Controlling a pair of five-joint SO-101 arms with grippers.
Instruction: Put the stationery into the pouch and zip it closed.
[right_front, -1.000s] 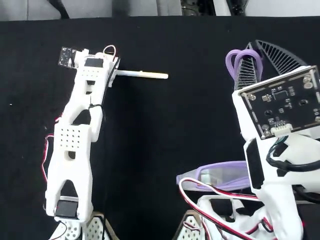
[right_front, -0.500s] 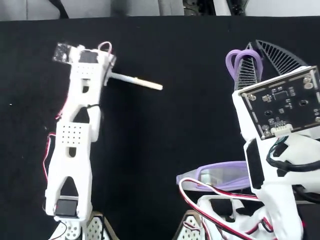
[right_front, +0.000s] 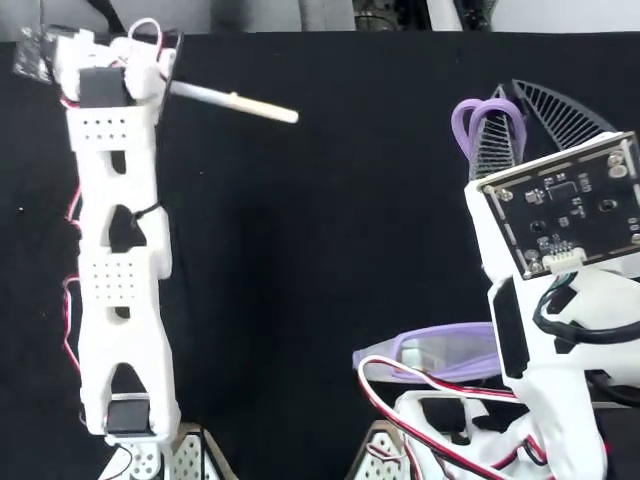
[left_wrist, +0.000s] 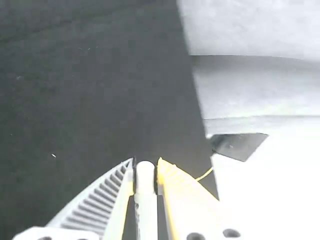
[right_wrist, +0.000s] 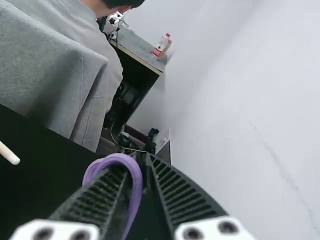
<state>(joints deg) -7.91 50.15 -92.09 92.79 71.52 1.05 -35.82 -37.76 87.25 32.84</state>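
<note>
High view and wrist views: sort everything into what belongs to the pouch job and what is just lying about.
For the job:
white pen-like stick, clamped in the left gripper
purple pouch, lying by the right arm's base
purple loop, clamped in the right gripper

Just about:
bottle on a dark desk in the room behind

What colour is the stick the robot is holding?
The stick is white with a pale yellow end; clearest in high view.

Black table (right_front: 350, 200) stands before white wall (right_wrist: 250, 100) and dark cabinet (right_wrist: 134, 82).
</note>
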